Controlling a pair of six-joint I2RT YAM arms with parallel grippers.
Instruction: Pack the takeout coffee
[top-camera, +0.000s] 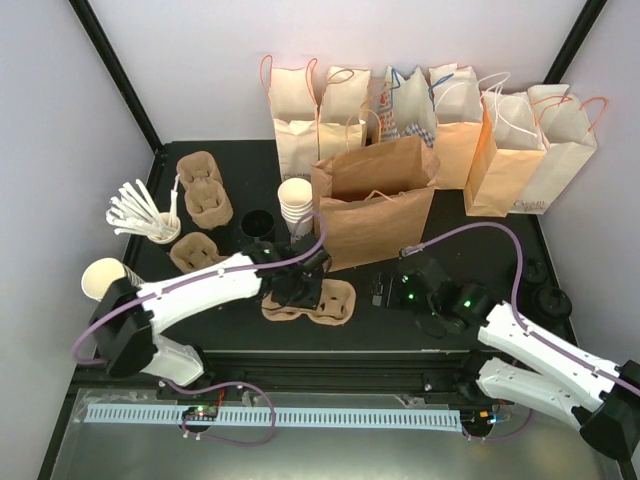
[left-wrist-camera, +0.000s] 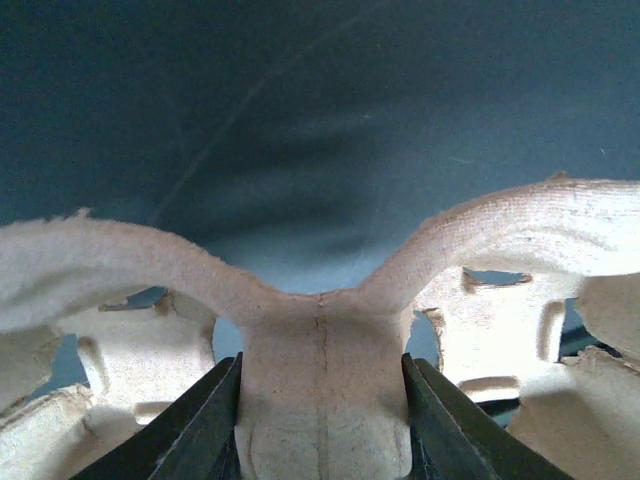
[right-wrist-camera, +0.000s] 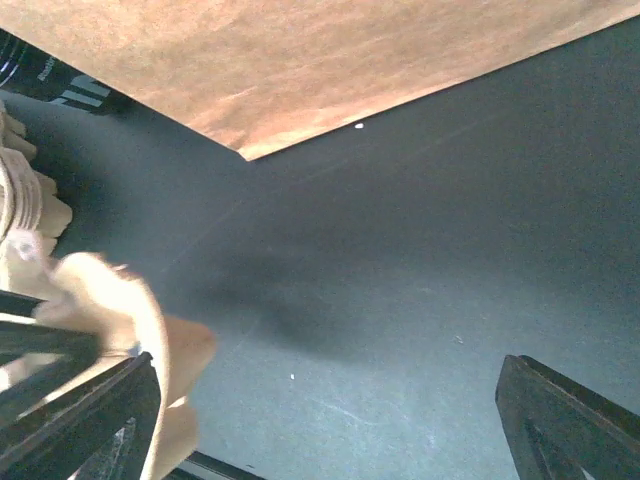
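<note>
A pulp cup carrier (top-camera: 330, 300) lies on the black table in front of the big open brown bag (top-camera: 375, 205). My left gripper (top-camera: 300, 290) is shut on the carrier's middle post (left-wrist-camera: 320, 390), with its fingers (left-wrist-camera: 200, 430) pressed against both sides. My right gripper (top-camera: 388, 292) hangs low over the bare table just right of the carrier, open and with nothing between its fingers (right-wrist-camera: 570, 425). In the right wrist view the carrier's edge (right-wrist-camera: 110, 300) shows at the left and the brown bag (right-wrist-camera: 300, 60) at the top. The takeout coffee is not in view.
A row of paper bags (top-camera: 500, 140) stands along the back. Spare carriers (top-camera: 205, 195), a cup of white stirrers (top-camera: 150, 218), a stack of white cups (top-camera: 293, 205) and a black cup (top-camera: 257, 225) sit at the back left. Another white cup stack (top-camera: 100, 278) lies at the left edge.
</note>
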